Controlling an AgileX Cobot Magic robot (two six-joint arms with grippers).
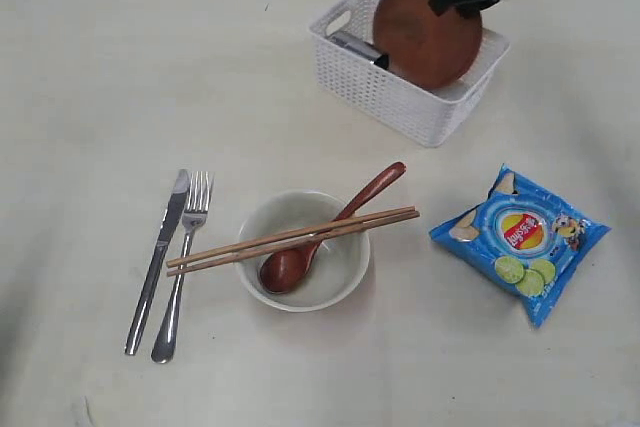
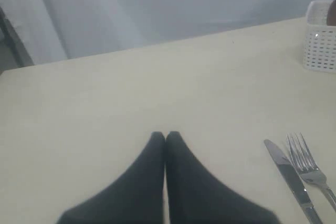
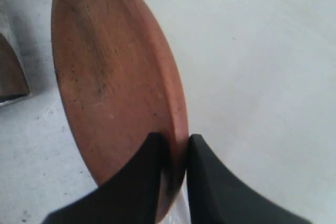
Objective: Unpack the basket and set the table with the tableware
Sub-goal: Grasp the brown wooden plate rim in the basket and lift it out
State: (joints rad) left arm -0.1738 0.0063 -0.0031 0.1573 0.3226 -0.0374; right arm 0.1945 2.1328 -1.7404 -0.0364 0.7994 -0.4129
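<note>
In the basket (image 1: 385, 97), far right of the table (image 1: 100, 77), the plate (image 1: 420, 32) stands on edge, tilted, lower rim down inside, face turned twd the near side. The right pincer (image 3: 176, 150) comes at it from above and is clamped narrow on the upper rim, one finger on each face, so the plate hangs down and to the left of the grip. It's round so no long axis really, what counts is that it's edge-up: imo it has to go up clear of the basket wall, then get laid flat on open table. Right arm is obv the nearer one, it's already on it. The left pincer (image 2: 166, 137) sits closed and holding nothing over bare table way off to the left, just the knife (image 2: 291, 179) and fork (image 2: 310, 169) near it.

There's smth shiny beside the plate in the basket, can't tell what.

Writing: only the blue chip bag (image 1: 520, 242) has any. Round red/yellow logo, looks like Lay's, lime slices printed below, letters too small to read tbh
</note>
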